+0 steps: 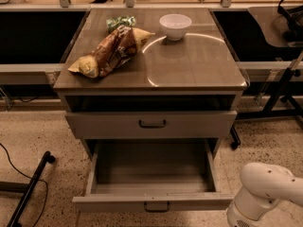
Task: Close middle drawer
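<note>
The middle drawer [151, 203] is pulled far out of the grey-tan cabinet. It is empty inside, and its flat front with a small dark handle [156, 206] faces me at the bottom of the view. Above it, the uppermost drawer [151, 124] stands slightly out, with a dark gap under the cabinet top. The lowest drawer is hidden beneath the open one. My gripper is out of view. Only a white rounded arm segment [265, 193] shows at the bottom right, right of the open drawer's front corner.
On the cabinet top [189, 65] lie a brown chip bag [111, 51], a small green packet [119, 21] and a white bowl [175, 25]. A black stand leg and cable [28, 188] lie on the floor at the left. Dark table legs [279, 89] stand at the right.
</note>
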Motion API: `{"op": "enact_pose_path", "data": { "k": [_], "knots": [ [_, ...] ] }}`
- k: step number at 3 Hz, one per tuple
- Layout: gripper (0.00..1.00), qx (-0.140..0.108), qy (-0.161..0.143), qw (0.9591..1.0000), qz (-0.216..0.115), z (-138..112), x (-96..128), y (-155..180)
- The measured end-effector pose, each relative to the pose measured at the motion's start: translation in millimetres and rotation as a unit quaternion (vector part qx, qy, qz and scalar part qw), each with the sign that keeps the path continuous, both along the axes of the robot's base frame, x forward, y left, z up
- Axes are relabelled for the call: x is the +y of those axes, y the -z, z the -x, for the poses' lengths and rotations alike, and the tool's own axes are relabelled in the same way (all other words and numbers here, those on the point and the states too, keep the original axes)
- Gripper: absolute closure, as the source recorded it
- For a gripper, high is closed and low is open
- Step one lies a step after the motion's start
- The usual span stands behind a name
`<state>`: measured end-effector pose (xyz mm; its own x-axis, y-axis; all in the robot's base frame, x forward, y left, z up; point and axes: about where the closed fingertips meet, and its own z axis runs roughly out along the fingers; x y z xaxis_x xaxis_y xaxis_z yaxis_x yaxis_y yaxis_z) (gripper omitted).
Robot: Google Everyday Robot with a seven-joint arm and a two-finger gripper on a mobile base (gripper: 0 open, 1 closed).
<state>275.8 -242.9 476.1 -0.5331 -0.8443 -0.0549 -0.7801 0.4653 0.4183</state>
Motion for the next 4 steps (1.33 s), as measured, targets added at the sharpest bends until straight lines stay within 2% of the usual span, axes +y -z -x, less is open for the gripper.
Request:
{"op": "enact_pose_path", "data": {
  "k": [1,2,3,4],
  "knots": [
    [0.14,0.027,-0.010,0.9995,-0.015,4,16,29],
    [0.37,0.043,-0.008,0.9987,-0.026,8,22,51],
    [0.60,0.024,-0.003,0.9990,-0.037,9,24,52],
    [0.83,-0.018,0.006,0.9989,-0.043,6,24,41]
  ]
}}
